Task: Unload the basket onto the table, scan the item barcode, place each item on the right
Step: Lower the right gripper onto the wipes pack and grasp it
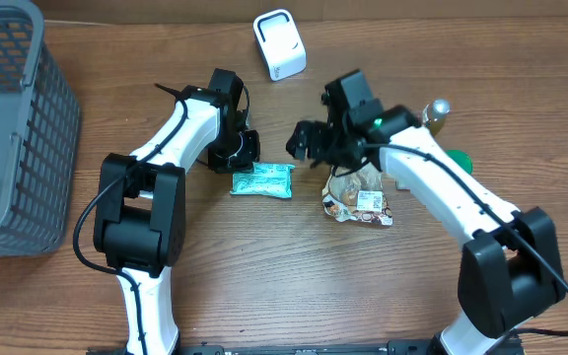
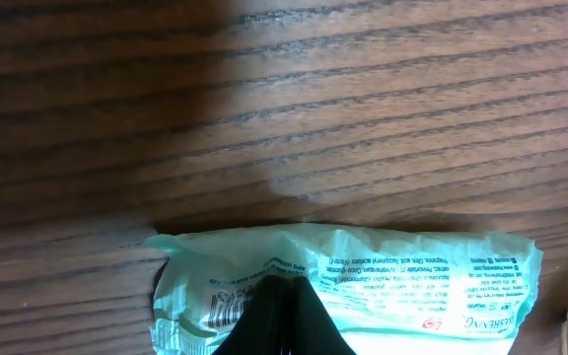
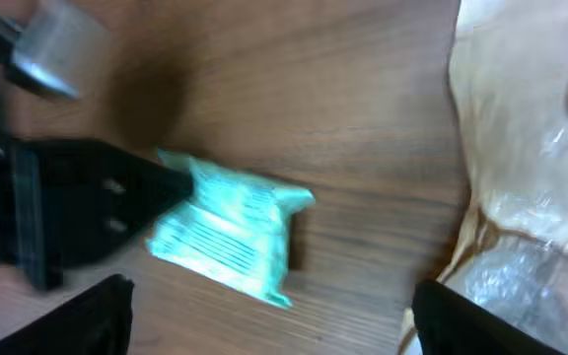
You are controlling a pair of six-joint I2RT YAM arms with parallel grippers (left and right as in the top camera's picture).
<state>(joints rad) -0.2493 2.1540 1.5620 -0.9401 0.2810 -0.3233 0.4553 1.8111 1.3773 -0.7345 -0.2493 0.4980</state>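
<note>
Green packet (image 1: 262, 181) mid-surface (image 1: 264, 286), left fingers (image 3: 116, 197) pinched shut on its end. Right fingers (image 3: 461, 316) wide, empty, close beside. Lift gently, keep printed bars uncreased, uncovered, facing white scanner (image 1: 279, 44).

Overhead: bright, even, sharp; soft shadows. Left wrist: dim, broad shadow across far-left table (image 2: 87, 89), faint sheen on teal packet (image 2: 392, 271). Right wrist: blurred throughout.
</note>
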